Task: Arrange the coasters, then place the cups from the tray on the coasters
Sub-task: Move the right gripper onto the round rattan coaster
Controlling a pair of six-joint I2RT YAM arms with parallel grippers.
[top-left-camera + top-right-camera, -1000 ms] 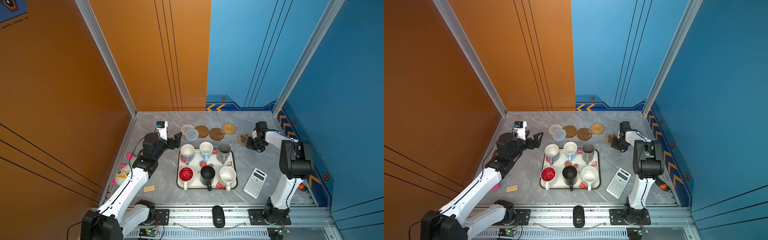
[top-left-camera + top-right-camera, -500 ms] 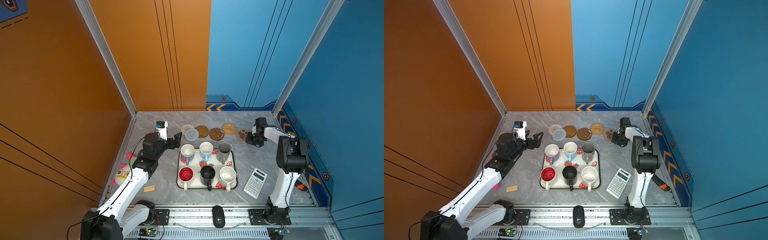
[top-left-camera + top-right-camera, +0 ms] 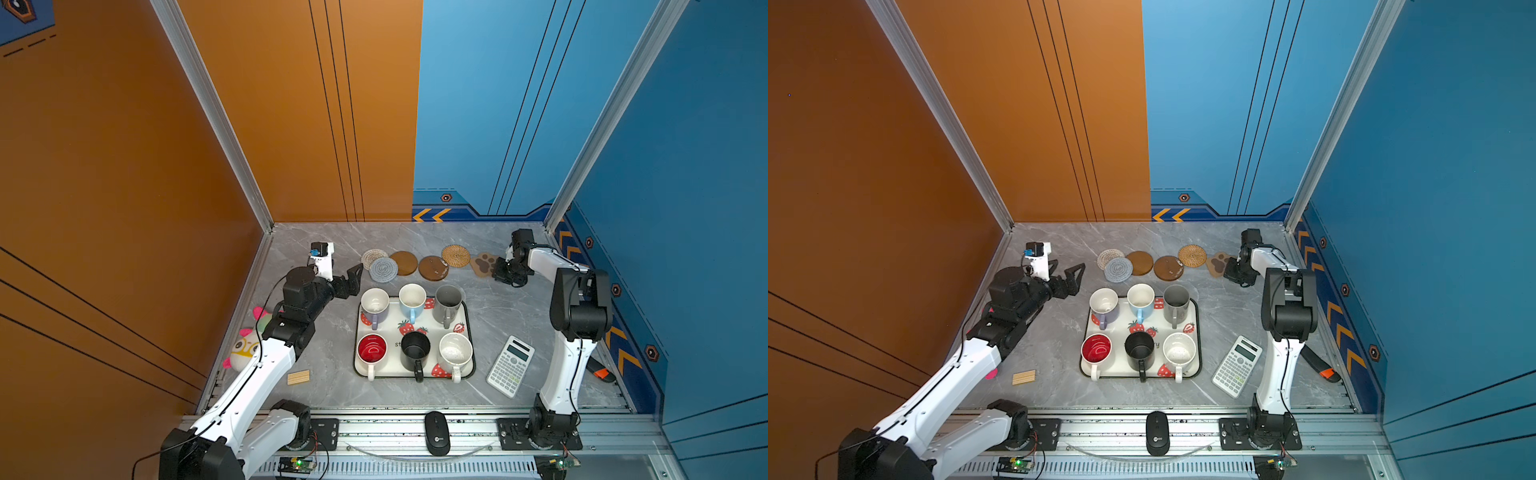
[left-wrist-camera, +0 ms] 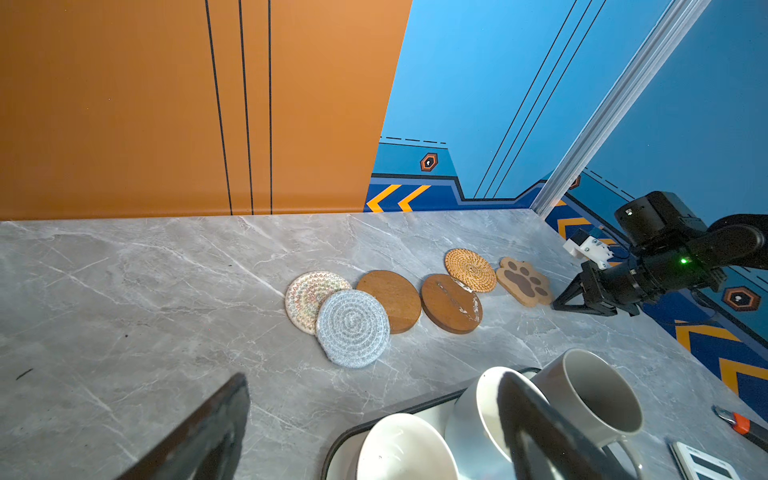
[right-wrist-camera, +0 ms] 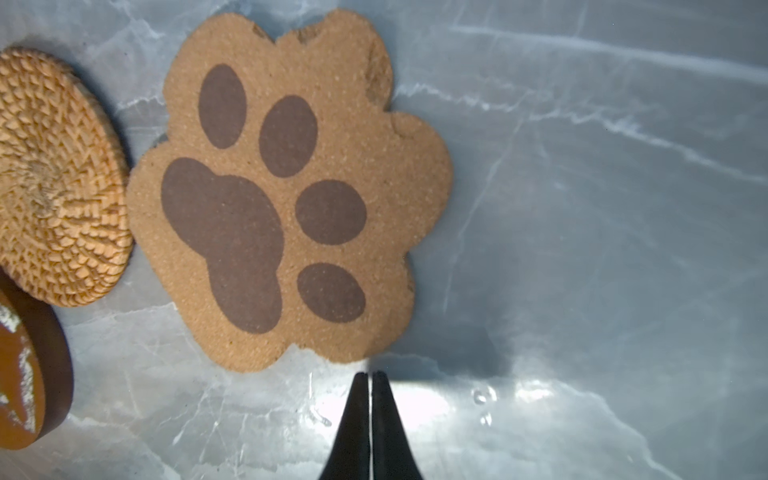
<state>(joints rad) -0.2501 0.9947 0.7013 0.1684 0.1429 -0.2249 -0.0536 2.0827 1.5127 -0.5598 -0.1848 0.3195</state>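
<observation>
So the right gripper (image 5: 369, 376) has its jaws pressed together with nothing in them. The tips are down at the worktop (image 5: 582, 249), right at the near edge of the paw coaster (image 5: 286, 187). Looks to me like a nudge job to line it up.

My advice is to keep the tips low and square against the rim so they don't ride up onto the cork. Go slow too, because the rattan coaster (image 5: 54, 178) sits just past the paw's far side, about touching it, and a hard shove would bump it or slide the paw under it.

The left gripper (image 3: 1068, 277) hangs with its jaws wide apart, holding nothing. Ahead of it the grey-blue coaster (image 3: 383, 269) overlaps the cream coaster (image 3: 372, 257), so those two need splitting before any cup lands.

The tray (image 3: 391, 322), off to that gripper's side, has all six cups upright:
- **Far row:** lavender cup (image 3: 375, 302), light blue cup (image 3: 412, 297), grey cup (image 3: 448, 297).
- **Near row:** red-inside cup (image 3: 372, 349), black cup (image 3: 414, 347), speckled cup (image 3: 455, 352).
</observation>
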